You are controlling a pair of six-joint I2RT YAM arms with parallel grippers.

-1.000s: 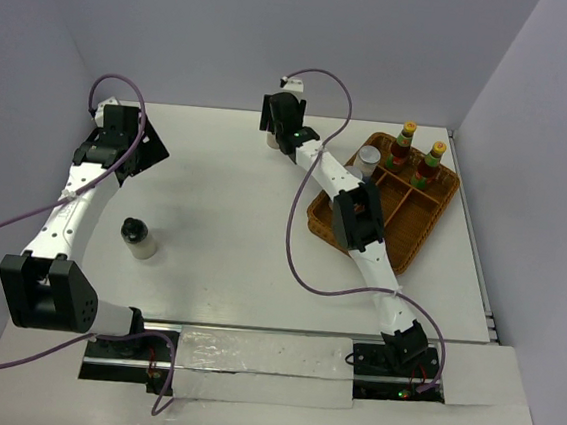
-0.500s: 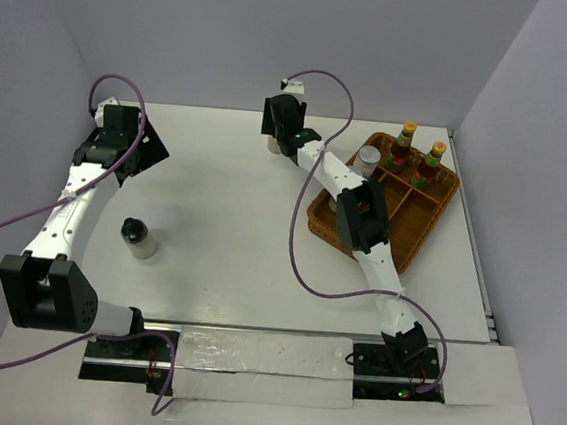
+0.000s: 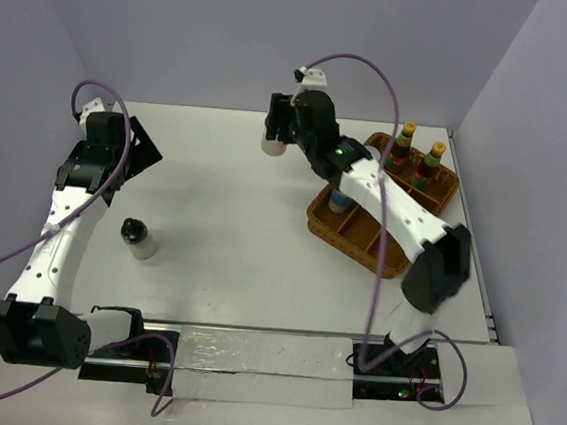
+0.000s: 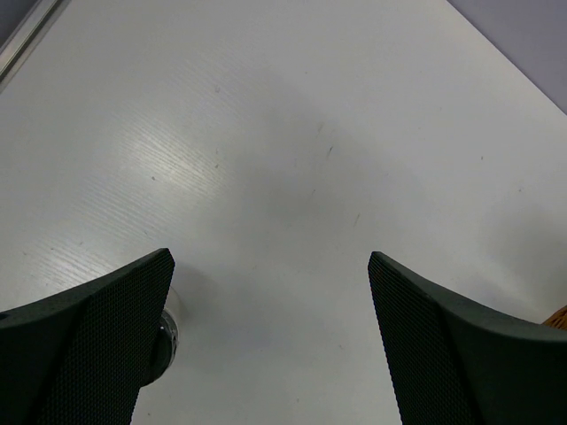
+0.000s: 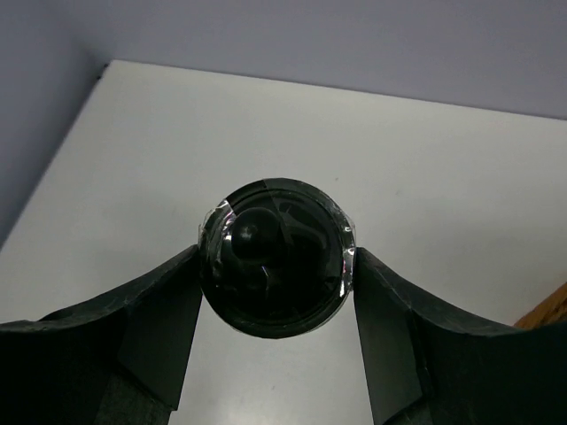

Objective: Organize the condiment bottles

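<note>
My right gripper [image 3: 275,134] is at the back middle of the table, shut on a squat pale bottle with a black cap [image 3: 273,144]. In the right wrist view that cap [image 5: 276,257] sits between both fingers [image 5: 151,328] of the gripper [image 5: 276,270]. A second black-capped bottle [image 3: 137,239] stands on the table at the left. It peeks out beside my left finger [image 4: 168,332]. My left gripper [image 3: 128,155] [image 4: 270,345] is open and empty, behind that bottle. Two yellow-capped bottles [image 3: 405,142] [image 3: 433,157] and a blue-banded bottle [image 3: 341,198] stand in the wicker basket [image 3: 362,235].
The basket sits at the right back of the table, and its corner shows in the left wrist view [image 4: 558,314]. My right arm [image 3: 404,209] crosses above the basket and hides part of it. Walls close in the back and both sides.
My right arm has risen and its elbow has swung out to the right, with the gripper still on the black-capped bottle. My left arm has shifted a little to the left.
</note>
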